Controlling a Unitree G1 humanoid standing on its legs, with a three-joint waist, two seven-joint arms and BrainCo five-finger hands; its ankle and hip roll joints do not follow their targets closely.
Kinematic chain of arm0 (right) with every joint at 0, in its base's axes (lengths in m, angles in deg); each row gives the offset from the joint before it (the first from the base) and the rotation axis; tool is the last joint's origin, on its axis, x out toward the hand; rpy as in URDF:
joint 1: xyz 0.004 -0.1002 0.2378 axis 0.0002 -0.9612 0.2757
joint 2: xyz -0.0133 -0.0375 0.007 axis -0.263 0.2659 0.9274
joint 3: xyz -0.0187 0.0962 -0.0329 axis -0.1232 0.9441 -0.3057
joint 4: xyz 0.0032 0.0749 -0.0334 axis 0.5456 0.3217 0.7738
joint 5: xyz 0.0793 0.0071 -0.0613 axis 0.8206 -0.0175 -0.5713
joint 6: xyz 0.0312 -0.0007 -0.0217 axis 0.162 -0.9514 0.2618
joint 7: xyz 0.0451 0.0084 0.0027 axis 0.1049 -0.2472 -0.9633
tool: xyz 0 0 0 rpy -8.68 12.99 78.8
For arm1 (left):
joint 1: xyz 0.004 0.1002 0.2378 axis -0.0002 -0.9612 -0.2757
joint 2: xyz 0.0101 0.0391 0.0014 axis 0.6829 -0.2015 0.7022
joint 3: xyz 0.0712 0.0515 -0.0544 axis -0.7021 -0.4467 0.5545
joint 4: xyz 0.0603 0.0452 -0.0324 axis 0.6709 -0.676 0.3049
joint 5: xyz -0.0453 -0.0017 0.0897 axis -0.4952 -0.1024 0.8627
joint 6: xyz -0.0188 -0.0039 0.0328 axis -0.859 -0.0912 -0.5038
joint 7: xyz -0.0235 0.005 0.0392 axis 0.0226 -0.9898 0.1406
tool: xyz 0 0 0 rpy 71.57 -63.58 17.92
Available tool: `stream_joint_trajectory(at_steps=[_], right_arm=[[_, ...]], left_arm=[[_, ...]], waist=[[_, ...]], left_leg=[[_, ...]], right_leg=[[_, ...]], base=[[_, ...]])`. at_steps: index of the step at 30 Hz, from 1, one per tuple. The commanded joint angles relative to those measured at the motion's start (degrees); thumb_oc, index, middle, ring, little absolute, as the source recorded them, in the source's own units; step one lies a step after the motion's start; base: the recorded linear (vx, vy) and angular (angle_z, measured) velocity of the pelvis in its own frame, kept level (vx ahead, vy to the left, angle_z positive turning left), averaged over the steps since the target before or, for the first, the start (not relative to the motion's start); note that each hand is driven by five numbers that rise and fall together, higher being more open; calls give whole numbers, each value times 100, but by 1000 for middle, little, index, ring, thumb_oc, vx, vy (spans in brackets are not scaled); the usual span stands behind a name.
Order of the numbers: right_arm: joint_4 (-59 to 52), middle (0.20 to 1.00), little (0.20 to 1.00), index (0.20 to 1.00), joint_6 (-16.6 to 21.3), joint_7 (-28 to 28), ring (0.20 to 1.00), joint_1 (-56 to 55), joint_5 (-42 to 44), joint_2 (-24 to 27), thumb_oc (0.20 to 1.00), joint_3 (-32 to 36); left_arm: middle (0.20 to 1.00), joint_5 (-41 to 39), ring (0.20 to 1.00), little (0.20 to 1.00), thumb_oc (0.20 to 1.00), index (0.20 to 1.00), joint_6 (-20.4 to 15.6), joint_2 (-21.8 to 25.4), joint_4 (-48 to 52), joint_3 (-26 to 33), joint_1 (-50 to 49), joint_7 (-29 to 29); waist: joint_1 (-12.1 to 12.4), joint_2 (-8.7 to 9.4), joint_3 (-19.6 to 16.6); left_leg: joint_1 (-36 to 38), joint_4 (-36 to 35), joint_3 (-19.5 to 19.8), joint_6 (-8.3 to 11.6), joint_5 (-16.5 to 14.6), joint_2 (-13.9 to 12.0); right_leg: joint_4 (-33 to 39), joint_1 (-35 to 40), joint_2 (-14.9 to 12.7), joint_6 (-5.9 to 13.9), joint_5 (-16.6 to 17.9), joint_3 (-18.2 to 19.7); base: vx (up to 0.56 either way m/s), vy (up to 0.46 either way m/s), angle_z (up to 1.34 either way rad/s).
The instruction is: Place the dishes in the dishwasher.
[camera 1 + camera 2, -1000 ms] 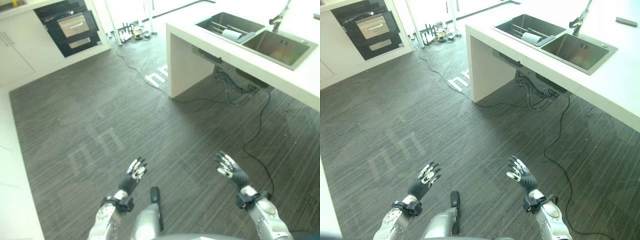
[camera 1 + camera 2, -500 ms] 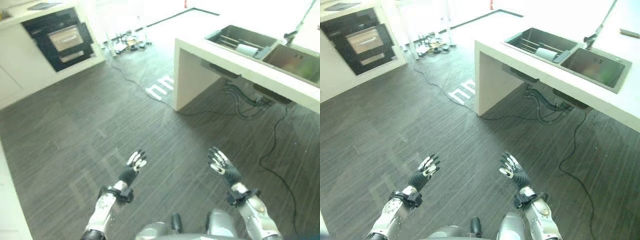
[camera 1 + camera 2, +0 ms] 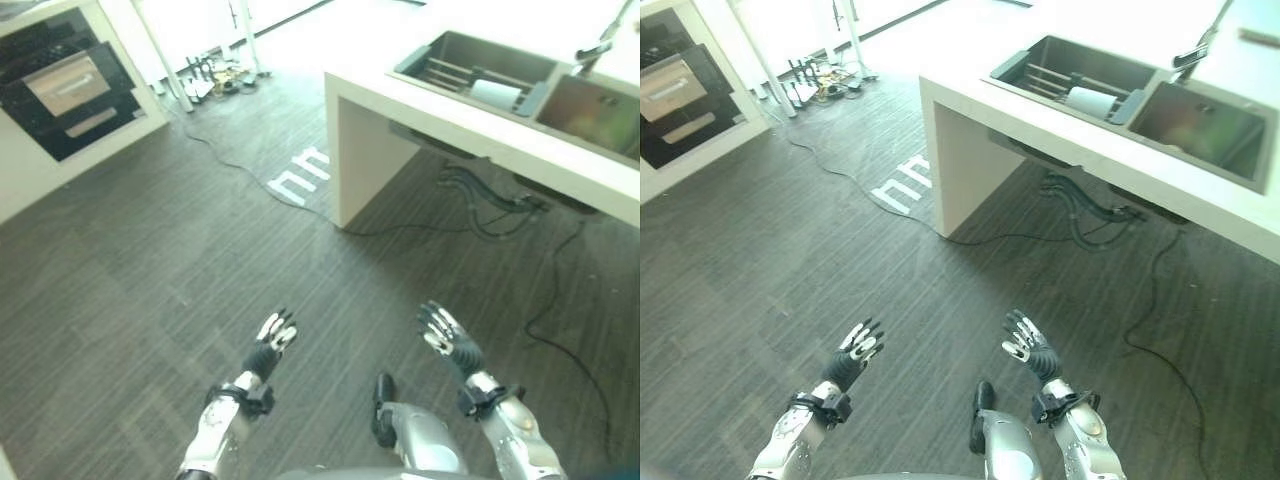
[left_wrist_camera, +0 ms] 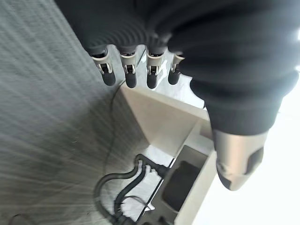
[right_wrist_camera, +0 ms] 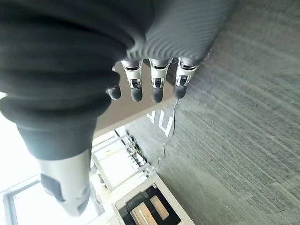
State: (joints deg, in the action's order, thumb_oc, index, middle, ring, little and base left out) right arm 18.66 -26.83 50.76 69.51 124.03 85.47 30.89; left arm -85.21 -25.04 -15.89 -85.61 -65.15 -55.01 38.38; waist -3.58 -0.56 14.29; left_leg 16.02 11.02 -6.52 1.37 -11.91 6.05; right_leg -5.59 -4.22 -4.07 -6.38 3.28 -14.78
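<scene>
1. The view has swung since a moment ago; both hands stay raised, empty over the floor (image 3: 150,280).
2. Left hand (image 3: 272,340) and right hand (image 3: 445,338) hold their fingers spread.
3. A white cylinder (image 3: 495,93) lies in the sink (image 3: 440,52), partly hidden.

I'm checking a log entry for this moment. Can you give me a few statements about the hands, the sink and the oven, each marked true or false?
1. Both hands are open and hold nothing. True: the left hand and right hand hang over the bare floor with fingers spread.
2. The right hand holds a plate. False: it is empty.
3. A white cylinder sits in the sink's left basin. True: the cylinder rests in the sink, beside the divider.
4. The sink is within the hands' grasp. False: it is across the floor, ahead on the right.
5. The oven is ahead on the left. True.
</scene>
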Motion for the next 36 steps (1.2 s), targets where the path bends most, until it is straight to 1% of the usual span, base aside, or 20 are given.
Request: stream_joint_trajectory(at_steps=[1, 2, 4, 5, 7, 8, 10, 11, 13, 14, 15, 16, 18, 20, 25, 28, 31, 32, 35, 36], right_arm=[[-246, 1000, 1000, 1000, 290, -44, 1000, 195, 72, 185, 1000, 67], [-252, 1000, 1000, 1000, 296, -64, 1000, 199, 56, 222, 1000, 62], [-242, 1000, 1000, 1000, 304, -45, 1000, 203, 48, 294, 1000, 44], [-198, 1000, 1000, 1000, 297, -13, 1000, 217, 77, 325, 1000, 32], [-139, 1000, 1000, 1000, 285, 17, 1000, 241, 131, 341, 1000, 31], [-71, 1000, 1000, 1000, 290, 12, 1000, 256, 197, 344, 1000, 49], [-16, 1000, 1000, 1000, 308, -4, 1000, 271, 221, 329, 1000, 46], [26, 1000, 1000, 1000, 271, -69, 1000, 276, 172, 275, 1000, 75], [44, 1000, 1000, 1000, 249, -90, 1000, 264, 142, 248, 1000, 59], [98, 1000, 1000, 1000, 267, -121, 1000, 268, 142, 241, 1000, 7], [111, 1000, 1000, 1000, 280, -136, 1000, 269, 119, 224, 1000, -24], [133, 1000, 1000, 1000, 328, -176, 1000, 291, 49, 199, 1000, -94], [145, 1000, 1000, 1000, 357, -163, 1000, 312, 47, 189, 1000, -127], [149, 1000, 1000, 1000, 360, -164, 1000, 304, -7, 181, 1000, -115], [205, 1000, 1000, 1000, 213, -257, 1000, 324, -9, 165, 1000, -121], [59, 1000, 1000, 1000, 161, -299, 1000, 193, -109, 38, 1000, -56], [14, 1000, 1000, 1000, 181, -126, 1000, 151, -95, -97, 1000, -81], [-19, 1000, 1000, 1000, 208, -23, 1000, 129, -121, -129, 1000, -87], [-17, 1000, 1000, 1000, 194, 23, 1000, 138, -108, -117, 1000, -111], [22, 1000, 1000, 1000, 149, -34, 1000, 233, -118, -76, 1000, -157]], left_arm=[[1000, -16, 1000, 1000, 1000, 1000, -312, 56, 242, 1, 53, -185], [1000, -31, 1000, 1000, 1000, 1000, -315, 54, 239, 9, 57, -203], [1000, -34, 1000, 1000, 1000, 1000, -277, 47, 237, 15, 76, -224], [1000, -31, 1000, 1000, 1000, 1000, -279, 31, 198, 3, 82, -242], [1000, -9, 1000, 1000, 1000, 1000, -259, 18, 170, 20, 93, -286], [1000, 43, 1000, 1000, 1000, 1000, -241, 10, 159, 22, 114, -341], [1000, 65, 1000, 1000, 1000, 1000, -265, 18, 152, 2, 124, -352], [1000, 41, 1000, 1000, 1000, 1000, -264, 59, 216, 11, 96, -298], [1000, -44, 1000, 1000, 1000, 1000, -263, 103, 263, 10, 65, -228], [1000, -112, 1000, 1000, 1000, 1000, -280, 135, 282, 33, 24, -200], [1000, -114, 1000, 1000, 1000, 1000, -293, 125, 295, 46, 2, -178], [1000, -77, 1000, 1000, 1000, 1000, -298, 102, 377, 109, -112, -184], [1000, -51, 1000, 1000, 1000, 1000, -291, 74, 399, 159, -178, -227], [1000, -38, 1000, 1000, 1000, 1000, -313, 27, 330, 216, -222, -309], [1000, 5, 1000, 1000, 1000, 1000, -362, 40, 217, 226, -236, -244], [1000, 55, 1000, 1000, 1000, 1000, -343, 213, 151, 205, -135, -277], [1000, 34, 1000, 1000, 1000, 1000, -338, 371, 66, 74, 46, -261], [1000, 70, 1000, 1000, 1000, 1000, -281, 386, 56, 42, 119, -279], [1000, 136, 1000, 1000, 1000, 1000, -310, 368, 27, -73, 185, -175], [1000, 82, 1000, 1000, 1000, 1000, -369, 329, -22, -124, 219, -79]], waist=[[-51, 58, -361], [-42, 62, -368], [16, 124, -335], [61, 162, -290], [103, 209, -241], [159, 216, -187], [213, 213, -146], [224, 221, -151], [274, 152, -102], [353, 107, -87], [411, 74, -81], [618, -14, -37], [724, -48, -15], [791, -46, -19], [838, -17, -132], [783, -11, -225], [667, -25, -237], [635, -13, -223], [616, -109, -153], [620, -169, -87]], left_leg=[[-196, 642, 131, 180, 487, -631], [-378, 1079, 135, 254, 715, -671], [-959, 2200, 192, 293, 931, -631], [-1313, 2801, 197, 273, 938, -610], [-1698, 3343, 127, 209, 892, -714], [-1982, 3297, 66, 91, 765, -702], [-2160, 3037, 57, -6, 672, -620], [-2101, 2087, -35, -124, 563, -585], [-1990, 1104, 49, -107, 628, -576], [-2023, 280, 260, -37, 764, -506], [-2073, -141, 379, 23, 885, -525], [-2359, -861, 650, 209, 1480, -655], [-2559, -1056, 676, 264, 1759, -746], [-2754, -967, 580, 252, 1834, -831], [-2588, -793, 597, 64, 1521, -713], [-2179, -875, 821, -253, 1279, -497], [-1916, -1104, 848, -606, 1165, -247], [-1875, -1158, 798, -714, 1124, -156], [-1697, -1297, 698, -803, 1074, -148], [-1561, -1356, 618, -756, 1039, -211]], right_leg=[[255, -29, -80, 926, -217, -250], [271, 32, -45, 857, -271, -211], [297, 183, -21, 731, -364, -89], [303, 291, -19, 668, -418, -21], [319, 437, -10, 589, -497, 35], [333, 590, 7, 588, -551, 112], [351, 708, 27, 613, -583, 210], [363, 793, 50, 676, -658, 386], [389, 898, 148, 733, -730, 555], [470, 990, 220, 819, -775, 745], [515, 1060, 256, 853, -807, 828], [670, 1335, 345, 899, -901, 1046], [744, 1483, 352, 914, -946, 1100], [775, 1645, 253, 963, -1002, 1070], [493, 1722, 25, 1110, -1211, 1087], [-175, 1497, -125, 1148, -1349, 1029], [-1116, 1109, -239, 1250, -947, 1079], [-1544, 947, -267, 1324, -709, 1078], [-2583, 398, -380, 1314, -474, 772], [-2474, 130, -518, 1260, -544, 570]], base=[[284, -264, -71], [240, -253, -79], [194, -217, -29], [154, -177, -24], [164, -133, -39], [206, -90, -31], [214, 7, -32], [264, 77, -53], [316, 122, -58], [334, 133, -56], [519, 175, -75], [413, 134, -68], [388, 140, -89], [350, 179, -100], [286, 194, -71], [416, 282, -29], [266, 277, -13], [117, 210, 10], [43, 160, -14], [7, 32, -83]])
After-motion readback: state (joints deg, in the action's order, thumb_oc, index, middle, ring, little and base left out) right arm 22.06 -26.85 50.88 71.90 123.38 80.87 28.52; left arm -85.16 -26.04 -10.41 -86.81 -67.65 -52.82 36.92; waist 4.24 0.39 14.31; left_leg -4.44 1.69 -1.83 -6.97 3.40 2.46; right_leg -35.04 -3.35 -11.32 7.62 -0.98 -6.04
